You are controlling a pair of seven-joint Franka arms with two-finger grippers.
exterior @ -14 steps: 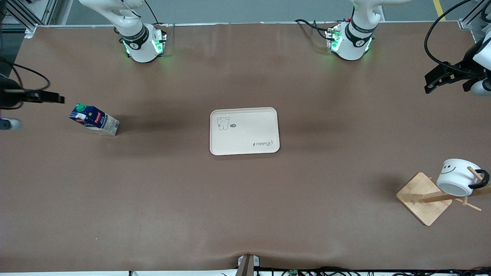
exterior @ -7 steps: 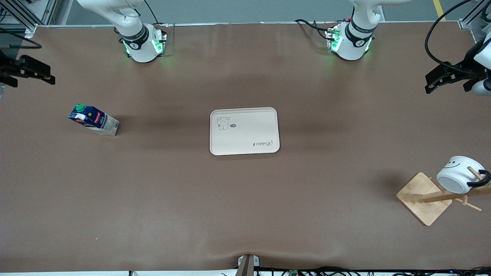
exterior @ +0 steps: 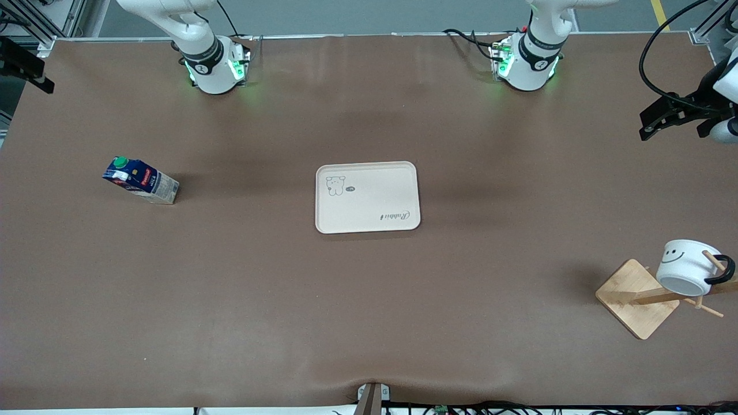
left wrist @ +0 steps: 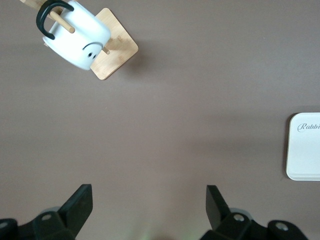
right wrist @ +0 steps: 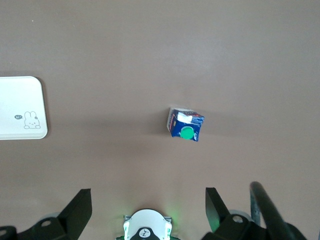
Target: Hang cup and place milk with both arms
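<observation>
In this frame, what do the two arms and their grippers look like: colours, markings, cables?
Both arms are white with jointed, rounded segments. A black band with a small white mark circles each one above its base, and the bases glow green. The left gripper and right gripper are black, with angular two-finger tips. Black cables loop near the left arm's wrist and trail beside its base.

The left gripper (exterior: 650, 123) is hanging open above the table's (exterior: 230, 300) edge; the right gripper (right wrist: 147, 197) is hovering open over it too.

Upright milk (right wrist: 185, 125) on bare table (right wrist: 150, 60)
</observation>
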